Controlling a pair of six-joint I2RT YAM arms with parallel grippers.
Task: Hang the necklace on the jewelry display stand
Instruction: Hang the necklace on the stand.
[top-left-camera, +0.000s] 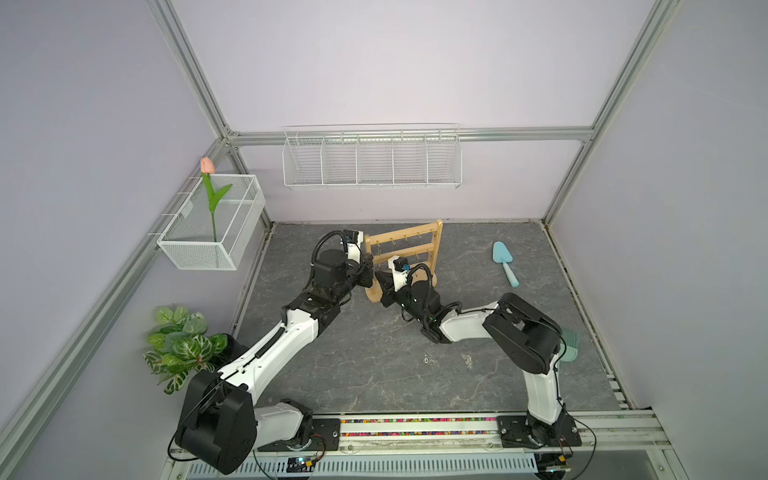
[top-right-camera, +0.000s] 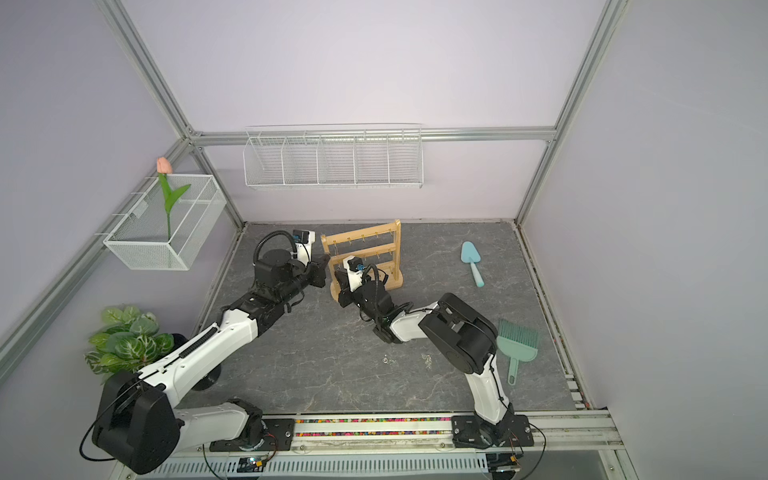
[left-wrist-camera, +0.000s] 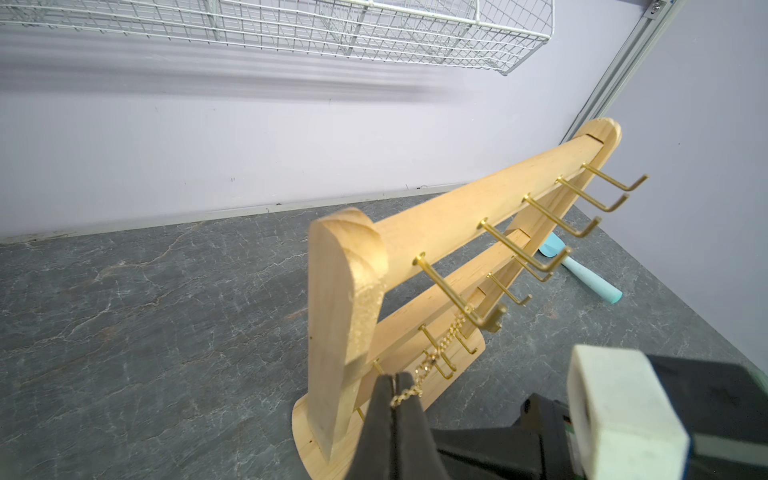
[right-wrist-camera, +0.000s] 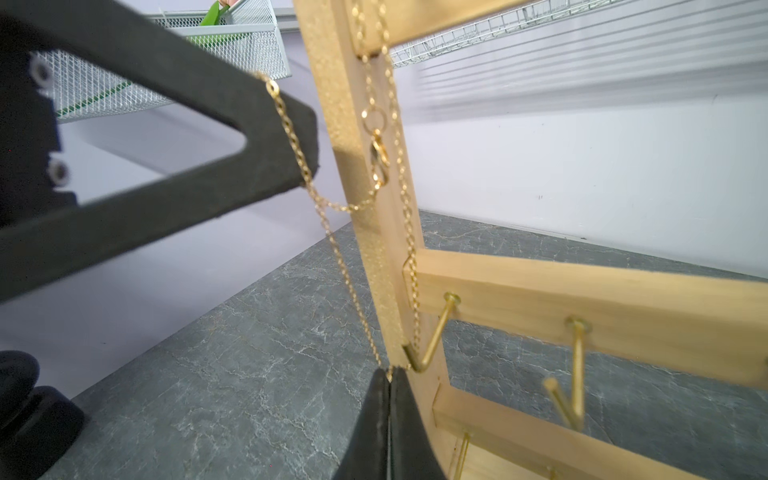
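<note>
In both top views the jewelry display stand stands upright at the back of the table. The left gripper and right gripper meet at its upright nearest the left arm. A top view shows a teal brush whole.

Left wrist: the left gripper has its fingertips pressed together on the gold necklace, which runs up to the top bar's first hook.

Right wrist: the right gripper pinches the chain just beside a middle-bar hook. The clasp dangles against the upright.
</note>
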